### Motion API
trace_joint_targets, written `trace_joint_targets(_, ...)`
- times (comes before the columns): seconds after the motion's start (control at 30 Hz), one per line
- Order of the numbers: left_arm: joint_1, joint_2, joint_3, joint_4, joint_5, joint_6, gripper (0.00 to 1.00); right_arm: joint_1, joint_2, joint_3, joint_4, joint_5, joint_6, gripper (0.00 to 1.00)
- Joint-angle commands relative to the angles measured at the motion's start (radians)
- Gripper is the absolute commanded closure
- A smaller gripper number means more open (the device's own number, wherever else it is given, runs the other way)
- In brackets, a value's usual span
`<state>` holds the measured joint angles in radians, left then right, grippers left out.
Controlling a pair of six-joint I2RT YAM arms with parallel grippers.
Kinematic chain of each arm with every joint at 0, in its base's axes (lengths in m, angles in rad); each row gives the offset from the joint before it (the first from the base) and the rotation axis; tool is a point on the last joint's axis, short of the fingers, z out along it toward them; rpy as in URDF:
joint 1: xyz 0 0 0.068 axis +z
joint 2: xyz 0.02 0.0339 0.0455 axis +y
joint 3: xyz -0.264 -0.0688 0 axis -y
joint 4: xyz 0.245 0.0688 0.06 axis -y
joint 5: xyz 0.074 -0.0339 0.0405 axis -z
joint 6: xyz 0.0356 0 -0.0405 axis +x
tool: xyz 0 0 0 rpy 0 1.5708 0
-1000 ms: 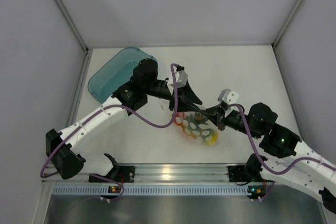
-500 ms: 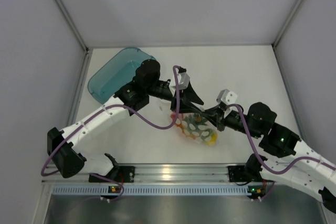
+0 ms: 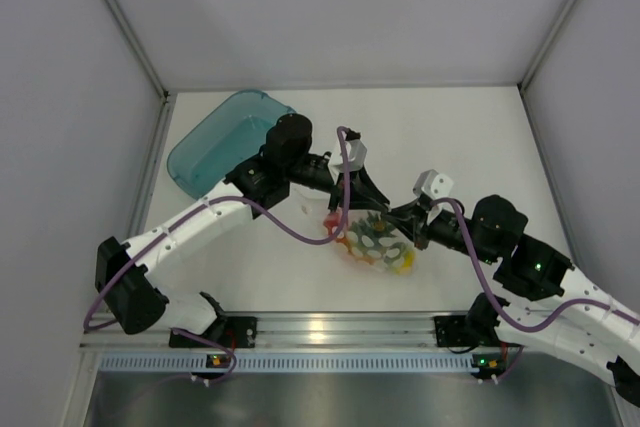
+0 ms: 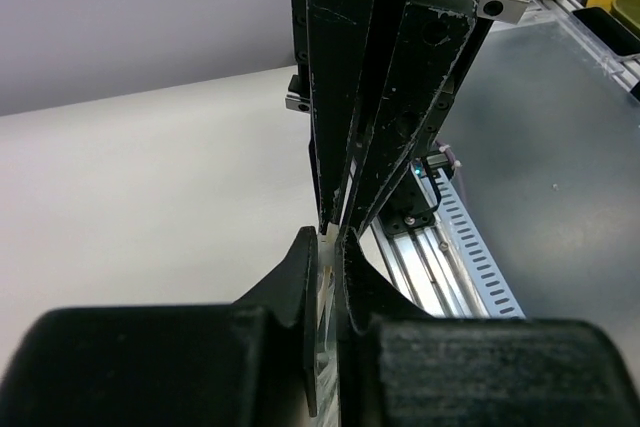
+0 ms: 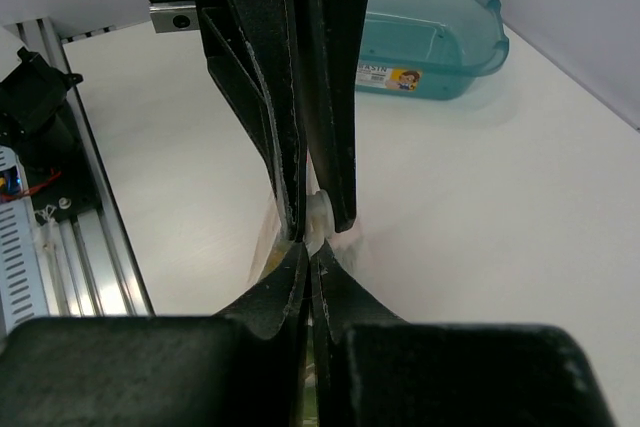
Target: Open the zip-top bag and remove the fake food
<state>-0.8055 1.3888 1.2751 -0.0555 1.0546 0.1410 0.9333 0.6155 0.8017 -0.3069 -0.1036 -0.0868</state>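
The zip-top bag [image 3: 372, 243], clear and crinkly, hangs from my grippers above mid-table with the fake food [image 3: 398, 263] inside, orange, red and yellow pieces showing through the plastic. My left gripper [image 3: 378, 209] and right gripper [image 3: 394, 218] meet tip to tip over the bag's top edge. In the left wrist view my left gripper [image 4: 332, 247] is shut on a strip of clear plastic [image 4: 328, 297]. In the right wrist view my right gripper [image 5: 310, 259] is shut on the bag's thin edge, and the left fingers [image 5: 275, 127] pinch a white zip tab [image 5: 320, 217] just beyond.
A translucent teal tray [image 3: 212, 145] stands at the back left, behind the left arm, and shows again as the teal tray [image 5: 430, 32]. The aluminium rail [image 3: 320, 328] runs along the table's near edge. White walls close in the sides and back.
My left arm has reached further right toward the right gripper, and its jaws have closed on the bag's top edge. The right arm has held still.
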Motion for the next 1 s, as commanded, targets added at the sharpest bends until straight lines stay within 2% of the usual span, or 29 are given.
trace_joint_targets(0.0, -0.001, -0.004, -0.003, 0.045, 0.005, 0.031, 1.00, -0.010, -0.013, 0.053, 0.043, 0.008, -0.013, 1.00)
trace_joint_targets(0.2, 0.003, -0.025, -0.045, 0.040, -0.041, 0.077, 1.00, -0.011, -0.043, 0.041, 0.058, 0.068, -0.007, 1.00)
trace_joint_targets(0.4, 0.072, -0.043, -0.076, -0.033, -0.099, 0.153, 1.00, -0.010, -0.083, 0.065, 0.002, 0.140, -0.011, 1.00)
trace_joint_targets(0.5, 0.135, -0.050, -0.095, -0.060, -0.075, 0.164, 1.00, -0.010, -0.094, 0.093, -0.047, 0.202, -0.010, 1.00)
trace_joint_targets(0.63, 0.297, -0.048, -0.134, -0.060, -0.013, 0.129, 1.00, -0.010, -0.118, 0.119, -0.098, 0.318, 0.004, 1.00)
trace_joint_targets(0.73, 0.377, -0.047, -0.161, -0.060, -0.005, 0.120, 1.00, -0.011, -0.134, 0.128, -0.115, 0.402, 0.013, 1.00)
trace_joint_targets(0.97, 0.472, -0.065, -0.249, -0.027, -0.030, 0.094, 1.00, -0.010, -0.148, 0.136, -0.117, 0.464, 0.025, 1.00)
